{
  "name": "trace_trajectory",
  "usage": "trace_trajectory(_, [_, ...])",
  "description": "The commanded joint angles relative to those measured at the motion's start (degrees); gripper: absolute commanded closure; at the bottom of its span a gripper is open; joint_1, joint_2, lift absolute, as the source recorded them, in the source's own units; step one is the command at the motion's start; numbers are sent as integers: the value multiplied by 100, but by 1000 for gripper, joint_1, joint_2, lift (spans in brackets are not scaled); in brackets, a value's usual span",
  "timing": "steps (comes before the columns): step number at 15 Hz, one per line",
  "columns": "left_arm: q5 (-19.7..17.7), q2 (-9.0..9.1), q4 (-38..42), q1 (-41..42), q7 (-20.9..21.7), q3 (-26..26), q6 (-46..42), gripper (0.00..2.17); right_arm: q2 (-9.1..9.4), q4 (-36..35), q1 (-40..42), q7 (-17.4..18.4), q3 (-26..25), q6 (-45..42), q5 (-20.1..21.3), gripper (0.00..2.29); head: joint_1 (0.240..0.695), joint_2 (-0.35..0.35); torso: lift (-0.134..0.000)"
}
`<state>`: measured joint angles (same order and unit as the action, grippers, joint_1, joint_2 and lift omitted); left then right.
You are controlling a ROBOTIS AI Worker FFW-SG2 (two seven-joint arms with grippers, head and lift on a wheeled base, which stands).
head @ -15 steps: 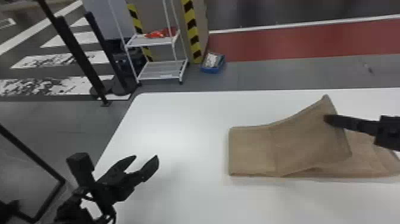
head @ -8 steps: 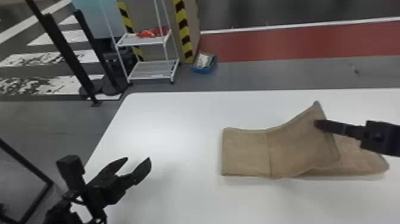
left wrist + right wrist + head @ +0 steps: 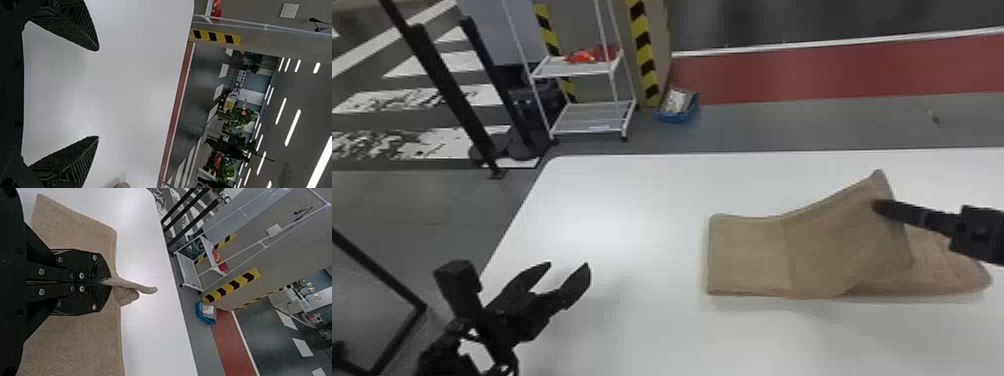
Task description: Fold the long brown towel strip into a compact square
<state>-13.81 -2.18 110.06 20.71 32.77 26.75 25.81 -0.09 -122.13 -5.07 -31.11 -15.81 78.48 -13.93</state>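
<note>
we hold a flap of the brown towel raised
our right fingers are closed on it above the white surface; our left fingers stand wide apart, empty.

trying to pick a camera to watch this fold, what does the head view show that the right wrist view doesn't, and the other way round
Head view: the open left hand, off to the left of the towel, and the towel's rounded right end.

Right wrist view: both fingers of the right hand side by side, shut on the towel, and a white plate on the wall.

Both: the right hand, the towel, the white table, the shelf rack and the blue bin.
</note>
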Motion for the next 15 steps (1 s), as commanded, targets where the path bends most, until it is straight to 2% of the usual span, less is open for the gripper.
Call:
trace_trajectory(1, [80, 7, -11, -6, -16, -73, -1, 87, 14, -110, -249, -1, -300, 58, -171, 1480, 695, 210, -125])
trace_trajectory(2, [89, 25, -11, 3, -7, -100, -1, 87, 14, -13, -355, -9, -458, 58, -162, 1484, 695, 202, -125])
trace_trajectory(4, [89, 34, -28, 21, -7, -117, -36, 87, 14, 145, -355, -27, -458, 23, -75, 1484, 695, 171, -125])
trace_trajectory(7, [89, 43, -55, 30, -16, -117, -89, 87, 14, 136, -197, -53, -564, 76, -259, 1480, 695, 153, -125])
trace_trajectory(15, [98, 34, -46, 73, 10, -117, -177, 87, 14, -294, 23, 193, -1082, 480, -681, 1480, 695, 138, -125])
